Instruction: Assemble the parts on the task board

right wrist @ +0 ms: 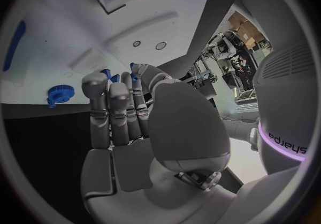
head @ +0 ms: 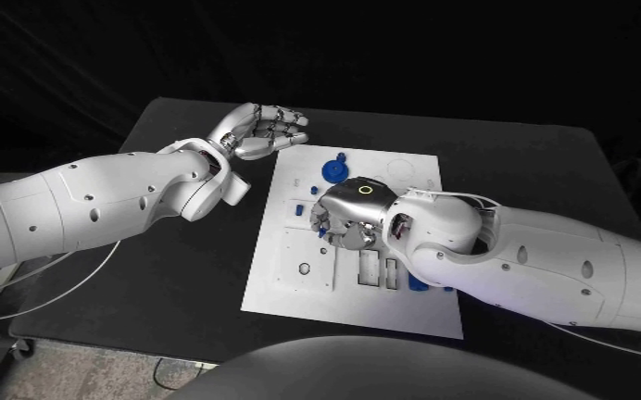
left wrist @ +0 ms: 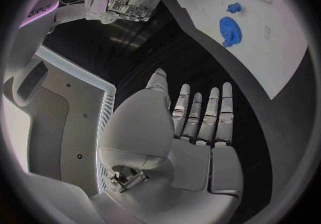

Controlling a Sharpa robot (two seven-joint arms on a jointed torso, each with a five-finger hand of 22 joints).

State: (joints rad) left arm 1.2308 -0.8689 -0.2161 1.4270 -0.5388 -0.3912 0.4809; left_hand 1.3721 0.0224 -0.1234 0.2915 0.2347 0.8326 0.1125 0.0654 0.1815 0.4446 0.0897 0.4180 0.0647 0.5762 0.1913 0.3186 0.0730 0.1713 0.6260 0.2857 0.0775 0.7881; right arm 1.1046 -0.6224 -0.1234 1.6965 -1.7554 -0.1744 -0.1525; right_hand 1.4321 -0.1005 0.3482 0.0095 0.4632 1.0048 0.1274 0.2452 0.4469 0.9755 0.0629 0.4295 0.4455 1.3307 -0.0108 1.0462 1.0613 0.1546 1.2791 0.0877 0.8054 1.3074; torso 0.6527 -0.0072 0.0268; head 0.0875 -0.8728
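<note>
1. We see the right hand (head: 350, 217) held knuckles-up over the middle of the task board (head: 301, 281), its fingers curled down toward the white surface. In the right wrist view the fingertips (right wrist: 107, 82) close around a small blue part (right wrist: 107, 74); only slivers of blue show between them, so we read it as pinched, but its shape is hidden.

2. From the head view, the back of that hand covers whatever lies beneath it, and we cannot make out the contact there.

3. The left hand (head: 259, 131) hovers off the board, beside its far left corner over the black table (head: 160, 270), palm turned inward, fingers loosely apart and holding nothing. The left wrist view shows its fingers (left wrist: 204, 114) straight and spread over the dark table.

4. A blue gear (left wrist: 228, 29) lies on the board, clear in the left wrist view; the same toothed gear (right wrist: 61, 94) shows in the right wrist view, near the right hand's fingertips.

5. Further blue pieces (head: 333, 170) lie near the board's far edge, too small for us to tell apart.

6. Another blue part (head: 420, 284) peeks out from under the right forearm near the board's right edge, mostly covered.
</note>
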